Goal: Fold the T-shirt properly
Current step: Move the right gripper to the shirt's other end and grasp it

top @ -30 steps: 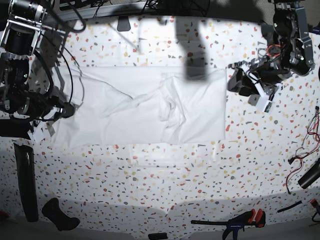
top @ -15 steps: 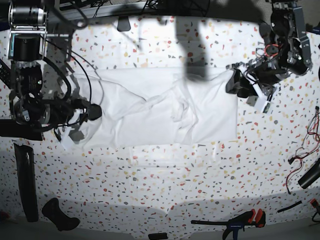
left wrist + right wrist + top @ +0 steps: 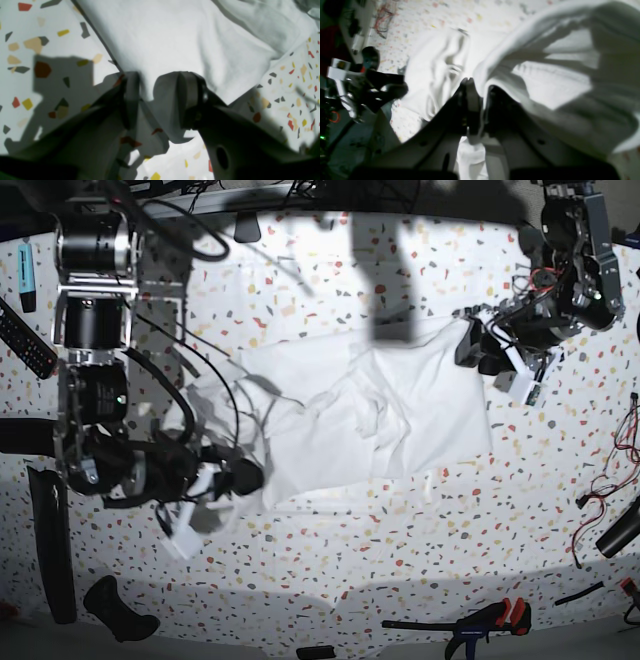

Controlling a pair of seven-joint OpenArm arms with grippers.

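Note:
The white T-shirt (image 3: 400, 410) lies crumpled across the middle of the speckled table (image 3: 350, 570). In the base view my right gripper (image 3: 250, 478) is at the shirt's front left and holds its left edge lifted over the rest. The right wrist view shows this gripper (image 3: 481, 87) shut on a fold of the T-shirt (image 3: 557, 87). At the shirt's far right corner my left gripper (image 3: 472, 348) hovers low. In the left wrist view that corner of the T-shirt (image 3: 175, 37) runs down between the fingers (image 3: 131, 97) of the left gripper (image 3: 156, 83), which are part open and don't hold it.
A black remote (image 3: 25, 340) and a blue marker (image 3: 27, 275) lie at the far left. Black tools (image 3: 50, 540) (image 3: 120, 610) sit at the front left. A clamp (image 3: 490, 620) is at the front right, with red wires (image 3: 625, 440) at the right edge.
My right gripper has carried the shirt's left edge to the right and toward the front. The shirt's near right corner slid right. The left gripper stayed put.

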